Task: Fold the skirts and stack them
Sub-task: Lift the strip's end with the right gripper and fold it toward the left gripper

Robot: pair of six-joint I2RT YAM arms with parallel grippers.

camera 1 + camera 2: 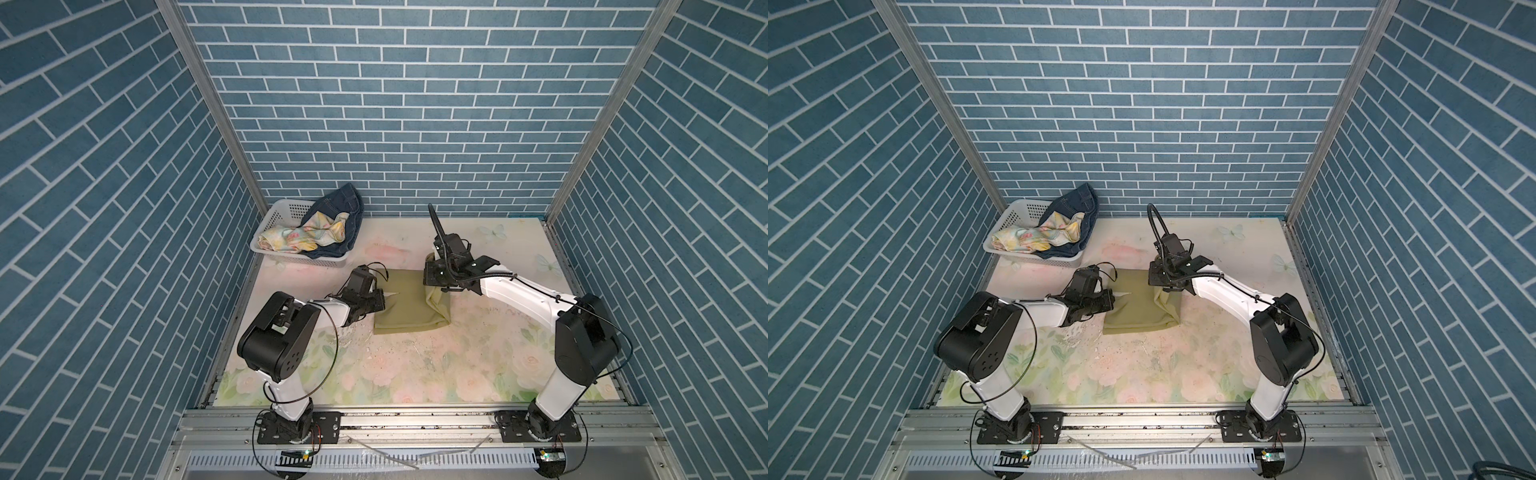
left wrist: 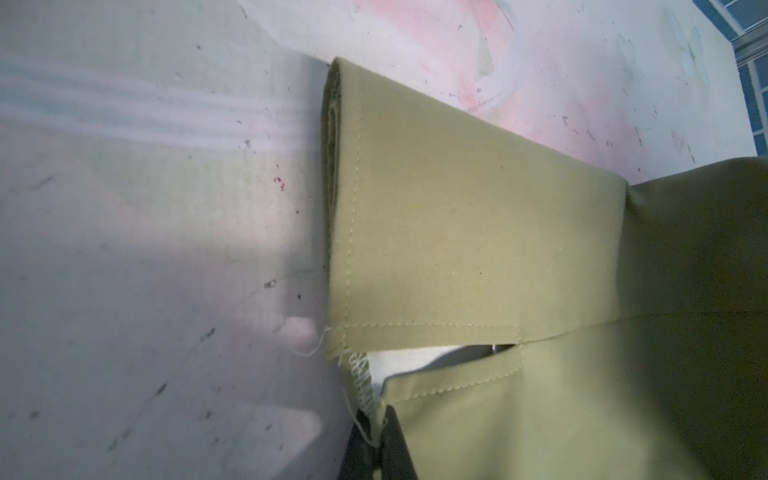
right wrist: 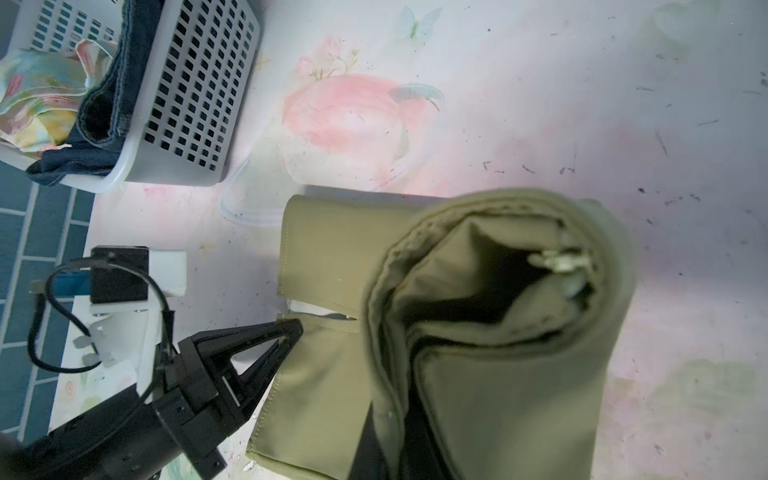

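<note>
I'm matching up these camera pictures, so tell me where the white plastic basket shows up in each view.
In a top view: white basket at the far left corner of the table.
In a top view: the same far left corner.
Left wrist: not in it.
Right wrist: past the olive-green skirt, perforated wall facing the camera.
Shared landmark: that skirt, seen in all four.

Twin bench arms, white shells over black joints.
The left arm (image 1: 286,388) and right arm (image 1: 523,293) share glossy white link covers and bulky, rounded matte-black joint housings (image 1: 274,336), each mounted on a flat black base plate (image 1: 326,434) dotted with silver screws. Thin black cables (image 1: 337,345) loop loosely off both arms; a ribbed black hose (image 1: 435,220) arcs over the right wrist, and tiny green lights (image 1: 473,263) glow by the arm bases. The left hand (image 3: 293,328) is matte black, its fingers (image 3: 249,330) open triangular frames tapering to a point.
</note>
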